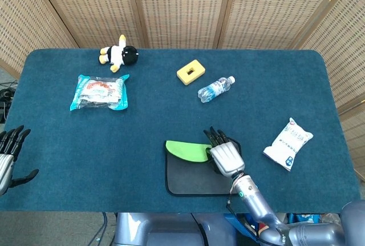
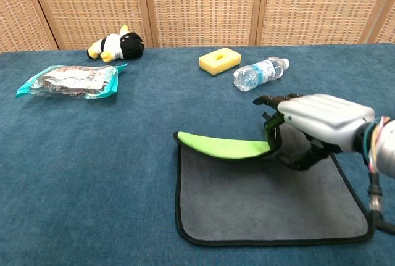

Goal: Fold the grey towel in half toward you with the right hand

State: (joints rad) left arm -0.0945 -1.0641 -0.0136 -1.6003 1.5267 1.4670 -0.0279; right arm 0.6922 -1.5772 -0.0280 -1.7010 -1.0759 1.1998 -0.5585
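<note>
— Where is the grey square towel with black edging (image 2: 259,201)?

— Near the front edge of the dark blue table (image 1: 142,126), its far edge lifted and curled toward the robot, showing a bright green underside (image 2: 225,147).

— And the right hand (image 2: 308,127)?

— Fingers clamped on that lifted edge at its right corner. The raised strip runs left to right.

— Anything beyond?

— A clear plastic water bottle (image 1: 215,88) lies well behind the towel; the left hand (image 1: 10,153), fingers spread, holds nothing at the table's left edge.
</note>
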